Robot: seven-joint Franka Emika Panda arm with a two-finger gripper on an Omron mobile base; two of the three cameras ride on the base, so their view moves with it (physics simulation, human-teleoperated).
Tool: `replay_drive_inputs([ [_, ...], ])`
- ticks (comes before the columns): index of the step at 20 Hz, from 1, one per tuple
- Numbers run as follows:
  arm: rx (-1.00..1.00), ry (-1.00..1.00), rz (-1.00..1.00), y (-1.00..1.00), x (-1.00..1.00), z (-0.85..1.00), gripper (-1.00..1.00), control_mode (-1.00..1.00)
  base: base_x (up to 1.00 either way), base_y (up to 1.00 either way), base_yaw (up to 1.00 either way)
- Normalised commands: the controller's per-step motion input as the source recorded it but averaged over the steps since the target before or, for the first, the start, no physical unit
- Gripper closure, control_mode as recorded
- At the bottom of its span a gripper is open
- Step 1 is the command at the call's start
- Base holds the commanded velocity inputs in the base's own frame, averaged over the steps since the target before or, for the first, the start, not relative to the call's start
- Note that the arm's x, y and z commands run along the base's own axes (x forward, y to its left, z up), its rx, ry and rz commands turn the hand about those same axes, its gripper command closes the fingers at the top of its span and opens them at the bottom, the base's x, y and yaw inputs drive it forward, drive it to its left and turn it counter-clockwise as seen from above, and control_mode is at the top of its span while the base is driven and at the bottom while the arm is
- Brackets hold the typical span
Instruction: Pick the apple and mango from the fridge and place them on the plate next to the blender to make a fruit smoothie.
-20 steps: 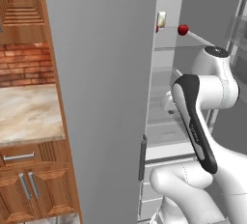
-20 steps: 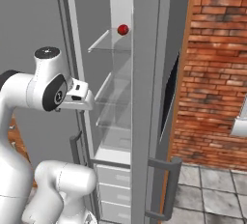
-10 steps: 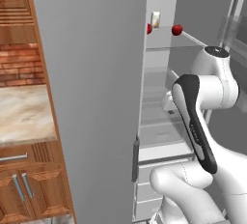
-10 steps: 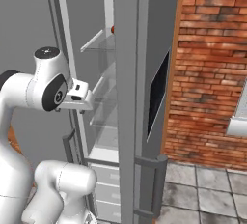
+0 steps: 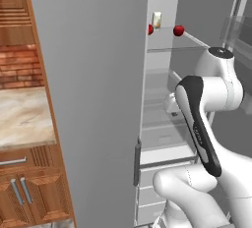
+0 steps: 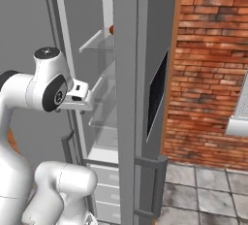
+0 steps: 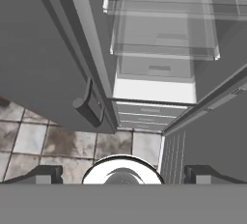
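Left base view: fridge (image 5: 98, 99) standing open, apple (image 5: 178, 30) resting on a clear upper shelf (image 5: 172, 49) deep inside, beside a small cream carton (image 5: 157, 19). Seen from the right base camera, apple (image 6: 112, 29) peeking past the door edge, gripper (image 6: 80, 97) level with a lower shelf, well below the fruit. Fingertips (image 7: 46, 175) wide apart in the hand view, pinching nothing, pointing down toward white drawers (image 7: 149, 114) and tiled floor (image 7: 43, 141).

Glossy white rounded arm segments with black joint panels.
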Motion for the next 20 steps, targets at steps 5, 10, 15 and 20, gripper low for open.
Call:
replay_drive_inputs([
  [5,0.00,0.00,0.00,0.00,0.00,0.00,-1.00,1.00,0.20,-0.23,-0.03],
  [10,0.00,0.00,0.00,0.00,0.00,0.00,-1.00,1.00,0.12,-0.38,-0.01],
  [15,0.00,0.00,0.00,0.00,0.00,0.00,-1.00,1.00,0.11,-0.34,0.00],
  [20,-0.01,-0.10,0.00,0.00,0.00,0.10,-1.00,-1.00,0.02,-0.03,0.00],
])
